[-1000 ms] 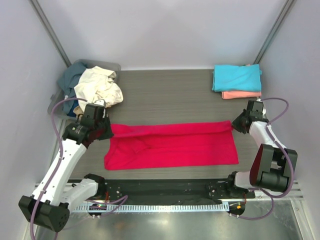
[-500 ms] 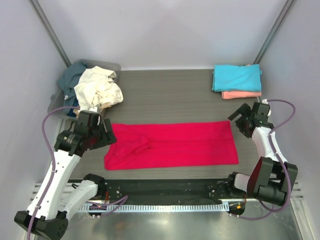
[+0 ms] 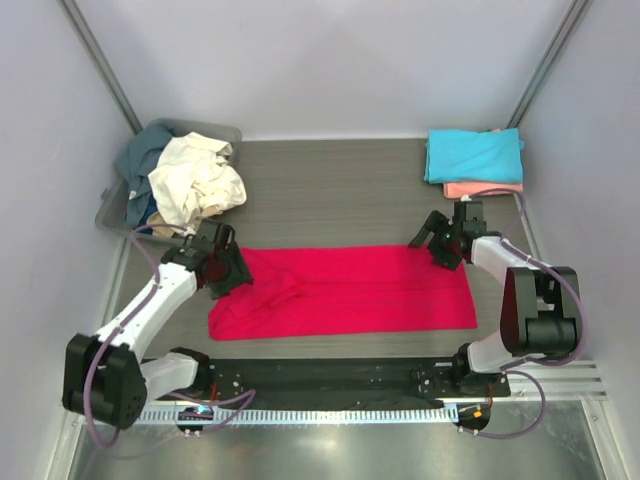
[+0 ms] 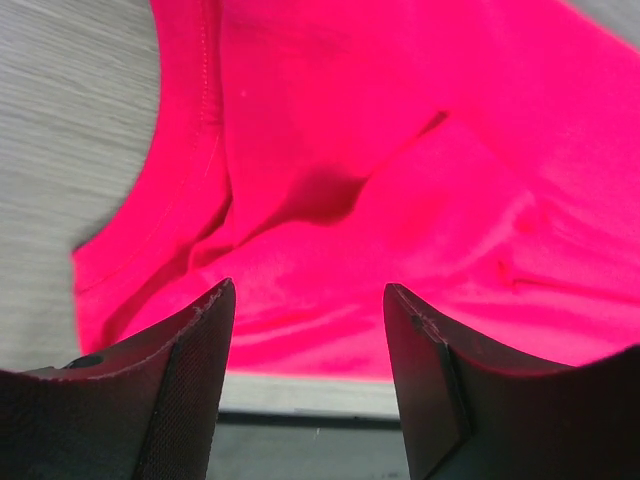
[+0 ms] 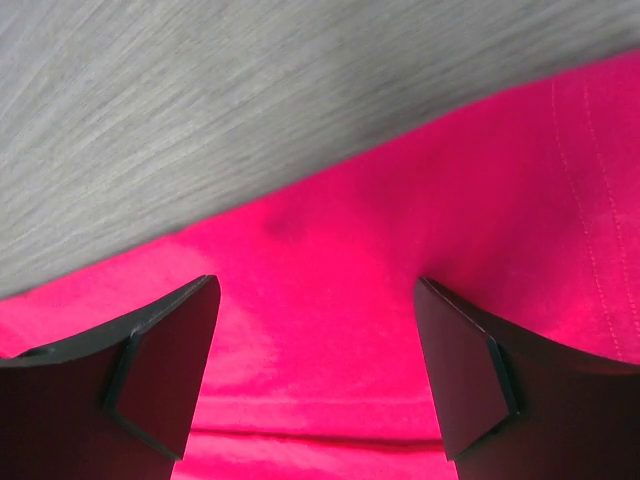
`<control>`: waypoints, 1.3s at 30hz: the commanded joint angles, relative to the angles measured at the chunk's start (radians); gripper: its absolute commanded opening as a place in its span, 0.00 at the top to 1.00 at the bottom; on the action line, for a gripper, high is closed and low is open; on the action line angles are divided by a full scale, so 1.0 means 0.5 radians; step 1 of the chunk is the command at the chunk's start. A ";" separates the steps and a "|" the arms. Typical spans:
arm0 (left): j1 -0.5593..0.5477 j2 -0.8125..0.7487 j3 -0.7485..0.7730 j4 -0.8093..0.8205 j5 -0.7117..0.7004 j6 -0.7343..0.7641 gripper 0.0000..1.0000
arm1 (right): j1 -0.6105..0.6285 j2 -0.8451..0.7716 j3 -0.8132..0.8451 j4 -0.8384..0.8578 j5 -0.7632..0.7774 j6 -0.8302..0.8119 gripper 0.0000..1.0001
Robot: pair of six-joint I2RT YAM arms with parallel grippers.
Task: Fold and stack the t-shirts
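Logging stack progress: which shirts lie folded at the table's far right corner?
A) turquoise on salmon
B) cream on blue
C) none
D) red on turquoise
A: the turquoise shirt lies folded on the salmon shirt there, while the red shirt is spread out between the arms.

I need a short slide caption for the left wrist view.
Open left tool over the rumpled end of the red t-shirt on the grey table.

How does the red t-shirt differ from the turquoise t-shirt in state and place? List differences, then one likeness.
The red t-shirt lies spread in a long strip; the turquoise t-shirt is folded into a compact rectangle. Red lies on the table; turquoise sits atop a salmon pink shirt. Red is central, turquoise far right. Both are plain cloth.
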 commanded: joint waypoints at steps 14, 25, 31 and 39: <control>-0.080 1.266 0.505 0.699 0.023 -0.150 0.44 | 0.321 -0.883 -0.894 0.061 -0.089 0.596 0.16; -0.368 2.918 3.010 0.301 0.311 0.008 0.45 | 1.182 -1.667 -0.997 -0.261 0.070 1.097 0.15; -0.408 3.056 3.728 0.187 0.735 0.229 0.36 | 1.361 -1.219 -0.528 -0.371 0.027 0.619 0.08; -0.277 1.642 2.972 -0.214 -0.087 0.705 0.21 | 1.361 -0.980 0.077 -0.599 0.349 0.128 0.00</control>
